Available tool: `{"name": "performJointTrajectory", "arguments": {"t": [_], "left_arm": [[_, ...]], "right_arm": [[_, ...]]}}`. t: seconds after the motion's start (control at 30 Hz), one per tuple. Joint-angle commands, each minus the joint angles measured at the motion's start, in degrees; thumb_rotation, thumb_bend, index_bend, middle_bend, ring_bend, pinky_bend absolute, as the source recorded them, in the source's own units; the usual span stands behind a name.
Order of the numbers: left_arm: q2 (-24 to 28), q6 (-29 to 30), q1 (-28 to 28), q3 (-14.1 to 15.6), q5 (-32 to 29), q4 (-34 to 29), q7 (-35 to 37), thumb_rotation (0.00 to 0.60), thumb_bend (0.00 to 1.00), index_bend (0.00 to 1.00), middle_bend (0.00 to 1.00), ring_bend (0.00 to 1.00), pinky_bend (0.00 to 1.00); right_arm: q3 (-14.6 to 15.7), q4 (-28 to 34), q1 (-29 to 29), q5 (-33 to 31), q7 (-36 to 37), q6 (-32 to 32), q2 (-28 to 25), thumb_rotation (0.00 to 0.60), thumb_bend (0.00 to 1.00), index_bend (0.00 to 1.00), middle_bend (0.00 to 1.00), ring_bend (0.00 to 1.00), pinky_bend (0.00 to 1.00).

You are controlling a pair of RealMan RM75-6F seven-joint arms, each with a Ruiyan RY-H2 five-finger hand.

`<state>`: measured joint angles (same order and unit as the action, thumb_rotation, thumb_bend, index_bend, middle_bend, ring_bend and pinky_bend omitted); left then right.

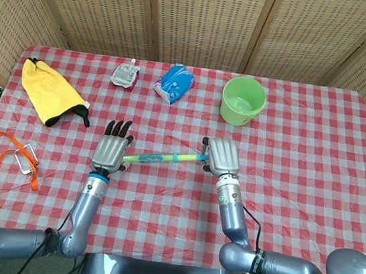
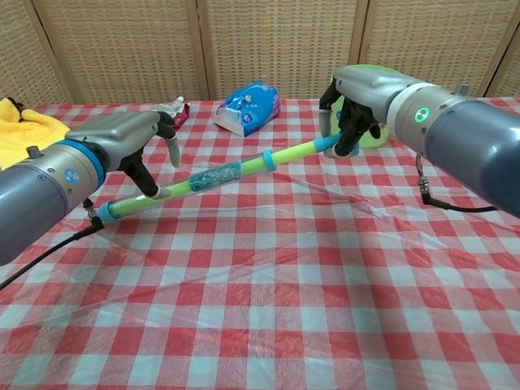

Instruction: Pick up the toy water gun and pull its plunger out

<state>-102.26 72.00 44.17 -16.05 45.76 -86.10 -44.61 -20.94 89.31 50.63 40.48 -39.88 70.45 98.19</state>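
Green water gun (image 2: 244, 168) hung mid-table, right hand (image 2: 355, 101) clamping 1 end, left hand (image 2: 134, 134) open near the other.

right hand gripping water gun (image 2: 215, 176), tilted

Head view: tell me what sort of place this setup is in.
Probably an indoor robot test station, not a home: a table under a red-and-white checked cloth, woven rattan screen panels closing it in, and assorted props such as a green plastic bucket and a yellow cloth glove.
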Motion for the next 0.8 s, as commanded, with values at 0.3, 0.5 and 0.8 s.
{"name": "performJointTrajectory", "arguments": {"t": [0.3, 0.5, 0.8], "left_arm": [[-2.51, 0.18, 0.17, 0.46, -0.75, 2.34, -0.21, 0.600, 0.22, 0.42, 0.00, 0.00, 0.00], [-3.83, -0.24, 0.17, 0.71, -1.39, 3.25, -0.23, 0.600, 0.22, 0.43, 0.00, 0.00, 0.00], [-4.53, -0.62, -0.08, 1.01, -0.85, 4.42, 0.45, 0.600, 0.13, 0.42, 0.00, 0.00, 0.00]], "right_arm": [[0.17, 0.54, -0.05, -0.55, -0.35, 0.14, -0.18, 0.600, 0.54, 0.80, 1.00, 0.98, 0.74], [0.29, 0.79, 0.03, -0.59, -0.54, 0.33, -0.10, 0.600, 0.54, 0.80, 1.00, 0.98, 0.74], [0.42, 0.90, -0.02, -0.67, -0.72, 0.67, -0.10, 0.600, 0.54, 0.80, 1.00, 0.98, 0.74]]}}
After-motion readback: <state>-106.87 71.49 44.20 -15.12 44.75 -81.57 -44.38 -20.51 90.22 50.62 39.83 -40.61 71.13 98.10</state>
